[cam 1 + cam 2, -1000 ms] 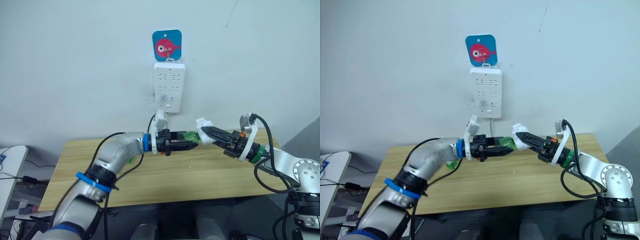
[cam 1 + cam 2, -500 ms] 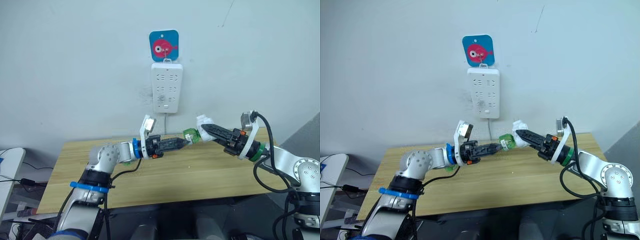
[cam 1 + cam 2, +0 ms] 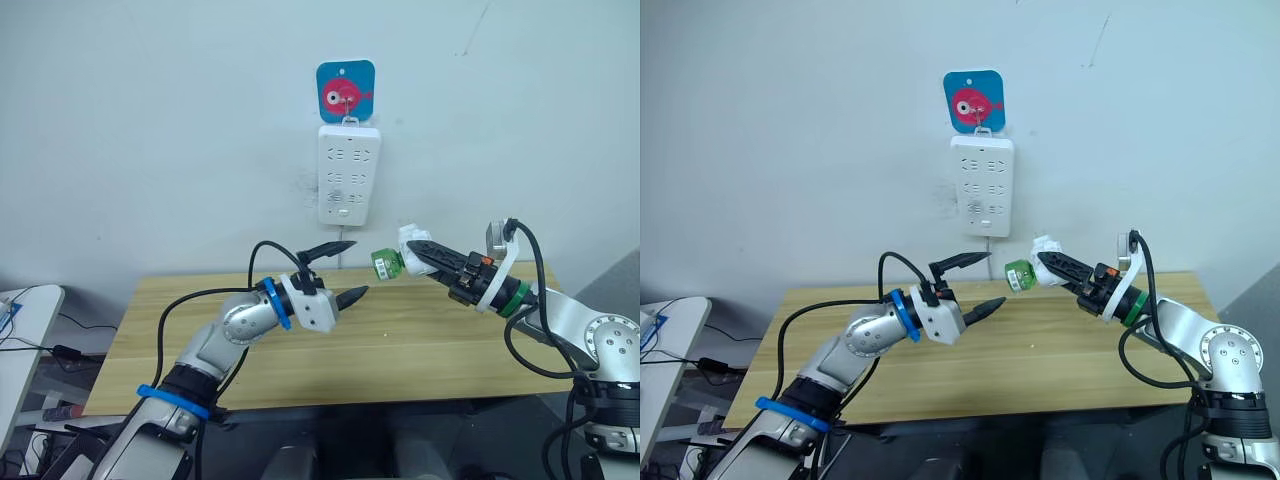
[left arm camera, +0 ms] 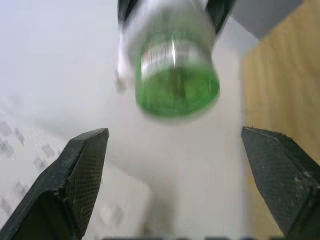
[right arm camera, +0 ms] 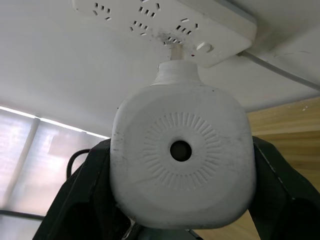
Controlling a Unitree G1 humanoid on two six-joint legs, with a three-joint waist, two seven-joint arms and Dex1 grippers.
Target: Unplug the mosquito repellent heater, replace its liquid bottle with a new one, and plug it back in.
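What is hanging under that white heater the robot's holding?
A green liquid bottle is attached below the mosquito repellent heater; its neck is hidden inside the heater.

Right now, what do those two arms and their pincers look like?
Both arms are silver-grey with looping black cables. The left gripper has pointed black fingers on a white block behind a blue ring; a second blue band sits lower. The right gripper has black fingers, a green ring and orange accents.
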